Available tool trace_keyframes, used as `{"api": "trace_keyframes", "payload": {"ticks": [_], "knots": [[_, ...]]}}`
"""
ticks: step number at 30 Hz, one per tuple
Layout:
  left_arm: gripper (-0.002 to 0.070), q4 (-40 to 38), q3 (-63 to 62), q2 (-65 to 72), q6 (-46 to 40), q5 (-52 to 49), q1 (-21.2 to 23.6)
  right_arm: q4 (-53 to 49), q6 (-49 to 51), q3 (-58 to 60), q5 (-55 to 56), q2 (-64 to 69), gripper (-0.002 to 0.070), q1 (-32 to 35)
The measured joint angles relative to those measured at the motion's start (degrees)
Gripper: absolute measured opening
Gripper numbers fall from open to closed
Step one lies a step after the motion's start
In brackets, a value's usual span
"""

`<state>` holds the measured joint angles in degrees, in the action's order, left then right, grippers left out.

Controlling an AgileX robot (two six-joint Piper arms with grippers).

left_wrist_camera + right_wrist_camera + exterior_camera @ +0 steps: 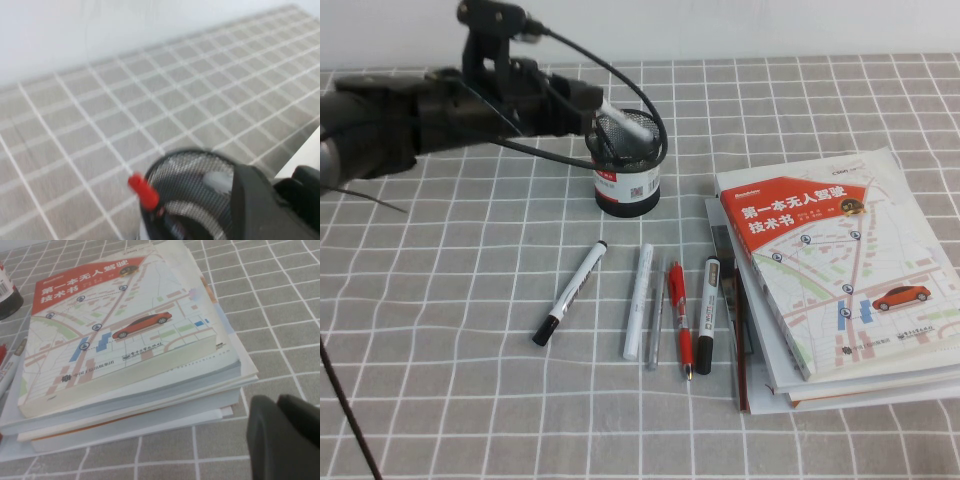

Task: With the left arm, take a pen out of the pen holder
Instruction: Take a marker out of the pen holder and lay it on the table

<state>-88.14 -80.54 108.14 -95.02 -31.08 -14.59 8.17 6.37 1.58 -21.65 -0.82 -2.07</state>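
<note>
White pen [630,125] slants leftward up out of the far pen holder [628,188], its top clamped in the left gripper [600,110] at its left; right gripper [282,437] sits by the books [125,340].

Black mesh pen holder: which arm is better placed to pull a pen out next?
Left. The left gripper is at the black mesh pen holder, right beside a white pen sticking out. The right gripper sits by the stacked books, away from the holder.

Grey checked tablecloth [470,400]; black mesh pen holder [628,165].
</note>
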Motion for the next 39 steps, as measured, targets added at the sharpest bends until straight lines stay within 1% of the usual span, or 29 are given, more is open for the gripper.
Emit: {"api": "trace_keyframes", "payload": {"ticks": [3, 6, 8, 12, 14, 17, 19, 21, 23, 24, 26, 28, 31, 33, 37, 39], "knots": [[0.011, 1.64, 0.0, -2.91, 0.48, -0.21, -0.09, 0.0, 0.0, 0.0, 0.0, 0.0, -0.0013, 0.0], [0.011, 5.32, 0.0, -5.94, 2.96, -0.87, -0.09, 0.0, 0.0, 0.0, 0.0, 0.0, -0.0013, 0.0], [0.011, 10.18, 0.0, -7.95, 7.5, -2.25, -0.09, 0.0, 0.0, 0.0, 0.0, 0.0, -0.0013, 0.0], [0.011, 21.49, 0.33, -11.9, 19.67, -6.68, -0.34, 0.0, 0.0, 0.0, 0.0, 0.0, -0.0013, 0.0], [0.011, 24.82, 2.37, -14.1, 23.29, -7.0, -1.09, 0.0, 0.0, 0.0, 0.0, 0.0, -0.0013, 0.0], [0.011, 26.79, 9.54, -17.41, 24.63, -3.49, -3.94, 0.0, 0.0, 0.0, 0.0, 0.0, -0.0013, 0.0], [0.011, 27.03, 16.66, -20.45, 23.85, 2.76, -7.34, 0.0, 0.0, 0.0, 0.0, 0.0, -0.0013, 0.0], [0.011, 25.86, 23.92, -23.94, 21.41, 11.4, -11.66, 0.0, 0.0, 0.0, 0.0, 0.0, -0.0013, 0.0], [0.011, 22.54, 29.32, -27.51, 17.17, 19.87, -16.01, 0.0, 0.0, 0.0, 0.0, 0.0, -0.0013, 0.0], [0.011, 19.81, 31.9, -29.14, 14.84, 25.0, -18.96, 0.0, 0.0, 0.0, 0.0, 0.0, -0.0013, 0.0], [0.011, 16.51, 34.04, -31.24, 11.74, 30.73, -22.47, 0.0, 0.0, 0.0, 0.0, 0.0, -0.0013, 0.0], [0.011, 13.67, 35.22, -31.97, 10.3, 33.77, -25.53, 0.0, 0.0, 0.0, 0.0, 0.0, -0.0013, 0.0], [0.011, 11.2, 35.57, -31.03, 9.87, 35.45, -27.6, 0.0, 0.0, 0.0, 0.0, 0.0, -0.0013, 0.0], [0.011, 10.56, 35.57, -29.98, 10.69, 37.8, -27.84, 0.0, 0.0, 0.0, 0.0, 0.0, -0.0013, 0.0], [0.011, 10.01, 35.57, -29.32, 11.92, 45.55, -27.99, 0.0, 0.0, 0.0, 0.0, 0.0, -0.0013, 0.0], [0.011, 10.24, 35.57, -29.32, 13.24, 47.22, -27.99, 0.0, 0.0, 0.0, 0.0, 0.0, -0.0013, 0.0]]}}
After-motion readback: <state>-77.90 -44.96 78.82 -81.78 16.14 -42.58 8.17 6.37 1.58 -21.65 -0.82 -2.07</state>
